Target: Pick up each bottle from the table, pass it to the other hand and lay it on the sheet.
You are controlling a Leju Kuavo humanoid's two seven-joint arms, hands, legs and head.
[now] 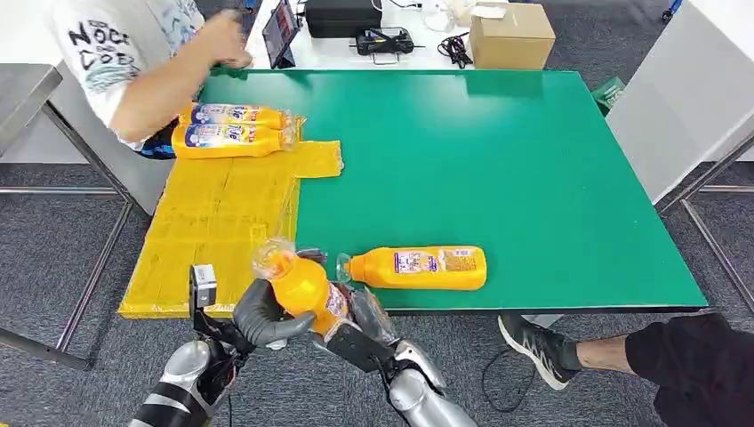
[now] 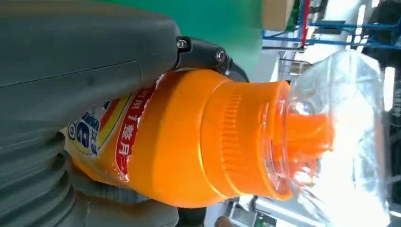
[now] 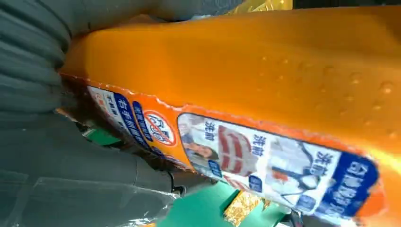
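Held bottle point(image 1: 300, 286): lower centre of the head view, at the table's near edge, cap end tilted toward the upper left.
Left hand point(image 1: 262, 313): fingers wrapped round the bottle's upper body, gripping it.
Right hand point(image 1: 360, 316): closed round the base end of the same bottle; both hands hold it at once.
Handling: judged a rigid plastic container, moderately heavy if full; the glossy wall and label may slip. Take hold at the mid-body. Avoid the clear cap point(image 2: 331, 137), which looks thin.
Appearance: orange body, ribbed orange collar, blue, red and white label.
Second bottle point(image 1: 418, 268): lying on its side on the green table point(image 1: 533, 160), right of the hands.
Sheet point(image 1: 218, 222): yellow, left of frame; two bottles point(image 1: 233, 129) lie at its upper end.
Person's arm point(image 1: 178, 80): upper left.
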